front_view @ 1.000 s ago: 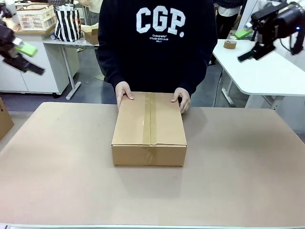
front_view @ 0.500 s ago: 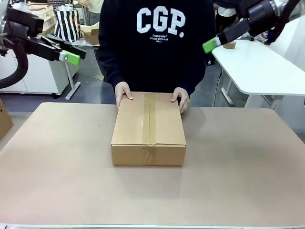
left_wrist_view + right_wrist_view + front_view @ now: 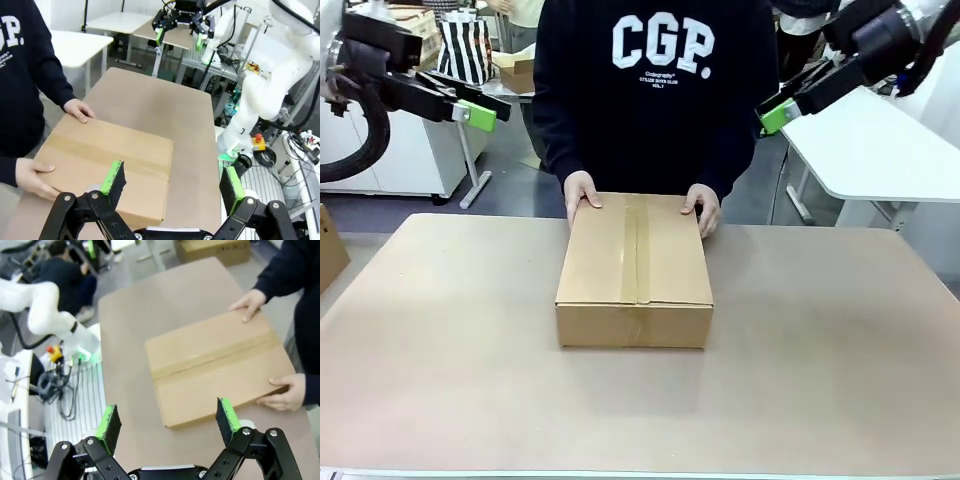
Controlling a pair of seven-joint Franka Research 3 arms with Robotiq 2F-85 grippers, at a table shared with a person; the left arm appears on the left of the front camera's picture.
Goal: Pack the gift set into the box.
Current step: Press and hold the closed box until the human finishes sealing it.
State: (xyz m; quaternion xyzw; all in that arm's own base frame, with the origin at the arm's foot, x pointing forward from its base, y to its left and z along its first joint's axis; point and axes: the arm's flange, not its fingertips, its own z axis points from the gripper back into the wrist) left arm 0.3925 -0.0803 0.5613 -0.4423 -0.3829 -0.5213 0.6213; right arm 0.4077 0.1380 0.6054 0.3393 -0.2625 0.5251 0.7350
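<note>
The box (image 3: 635, 270) lies in the middle of the table with its flaps shut and a strip of tape along the top. A person in a dark sweatshirt holds its far corners with both hands (image 3: 582, 192). The gift set is out of view. My left gripper (image 3: 485, 108) hangs open, high above the table's far left, with the box (image 3: 100, 165) below and beyond its fingers (image 3: 112, 180). My right gripper (image 3: 782, 105) is open too, high at the far right, looking down at the box (image 3: 220, 370). Both grippers hold nothing.
A smaller brown carton (image 3: 328, 245) pokes in at the table's left edge. A white table (image 3: 880, 150) stands to the right beyond the tabletop (image 3: 820, 380). A striped bag (image 3: 465, 50) sits on a desk behind the person.
Both arms have swung in from the picture's sides toward the person, their grippers now pointing inward above the far edge. The box and the hands have stayed put.
</note>
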